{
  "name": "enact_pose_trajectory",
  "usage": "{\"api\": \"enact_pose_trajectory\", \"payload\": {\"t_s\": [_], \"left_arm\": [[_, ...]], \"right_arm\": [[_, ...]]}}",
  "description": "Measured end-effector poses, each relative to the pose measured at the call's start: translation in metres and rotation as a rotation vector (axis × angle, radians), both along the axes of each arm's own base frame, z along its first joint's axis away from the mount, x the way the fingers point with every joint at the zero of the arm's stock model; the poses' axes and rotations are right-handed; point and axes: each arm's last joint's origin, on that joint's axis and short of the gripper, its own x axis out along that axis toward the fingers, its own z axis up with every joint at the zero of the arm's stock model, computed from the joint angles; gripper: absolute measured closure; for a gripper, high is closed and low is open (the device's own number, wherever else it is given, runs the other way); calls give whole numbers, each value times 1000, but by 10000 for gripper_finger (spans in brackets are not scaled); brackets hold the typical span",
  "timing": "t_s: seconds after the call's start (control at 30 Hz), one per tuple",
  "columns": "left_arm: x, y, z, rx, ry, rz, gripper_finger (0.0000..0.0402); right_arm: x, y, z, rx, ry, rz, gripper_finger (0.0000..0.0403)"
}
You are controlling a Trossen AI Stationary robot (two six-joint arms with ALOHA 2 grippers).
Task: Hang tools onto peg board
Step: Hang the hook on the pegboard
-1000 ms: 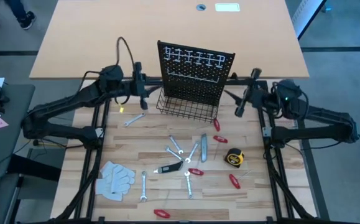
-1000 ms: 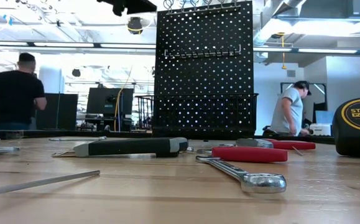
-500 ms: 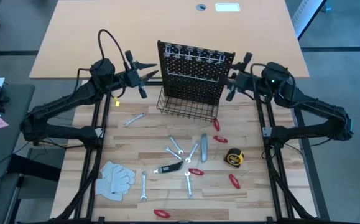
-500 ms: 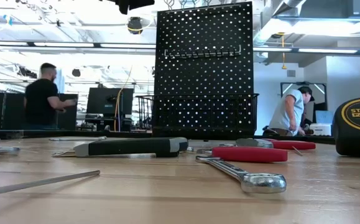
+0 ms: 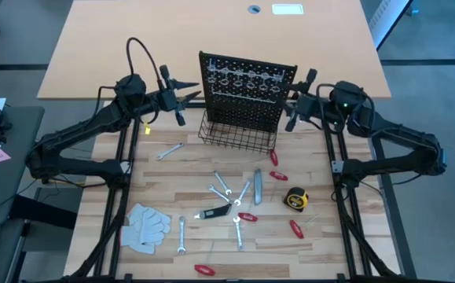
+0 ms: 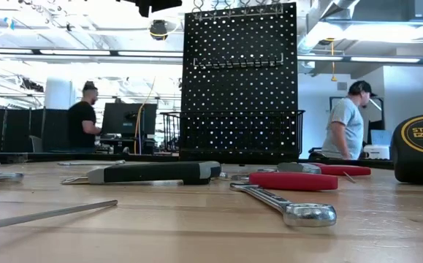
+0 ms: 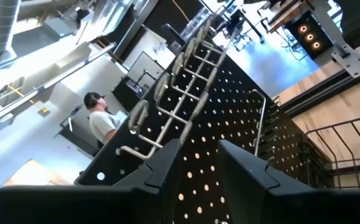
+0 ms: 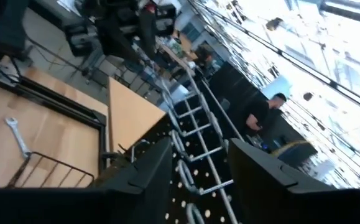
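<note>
Tools lie scattered on the wooden surface (image 5: 164,189) in front of the peg board (image 5: 247,98), none yet hung on its hooks. The board stands upright at the back of the surface, its wire basket (image 5: 239,135) at the base. The left gripper (image 5: 186,96) is held raised just beside the board's left edge, the right gripper (image 5: 296,98) just beside its right edge; in both wrist views the fingers are seen spread with nothing between them. Among the tools, the tape measure (image 5: 295,200) sits right of centre, a black-handled tool (image 5: 215,210) near the middle, wrenches around it, one lone wrench (image 5: 169,151) nearer the left arm, and small red-handled pieces towards the right. The step is judged to be at the board itself: both arms stay raised at its sides, no wrench being picked.
</note>
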Motion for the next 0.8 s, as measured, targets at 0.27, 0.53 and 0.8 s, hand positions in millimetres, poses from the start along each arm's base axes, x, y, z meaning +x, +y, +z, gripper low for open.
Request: {"api": "enact_pose_trajectory", "payload": {"t_s": [0.27,0.53,0.8], "left_arm": [[2,1,-4,-15,25,0,297],[3,2,-7,-18,57,-7,297],[6,3,-4,45,28,-21,297]], "right_arm": [[-4,-7,-6,-16,94,-91,201],[-5,10,-6,-47,130,-6,215],[-11,24,-2,-132,151,48,222]]}}
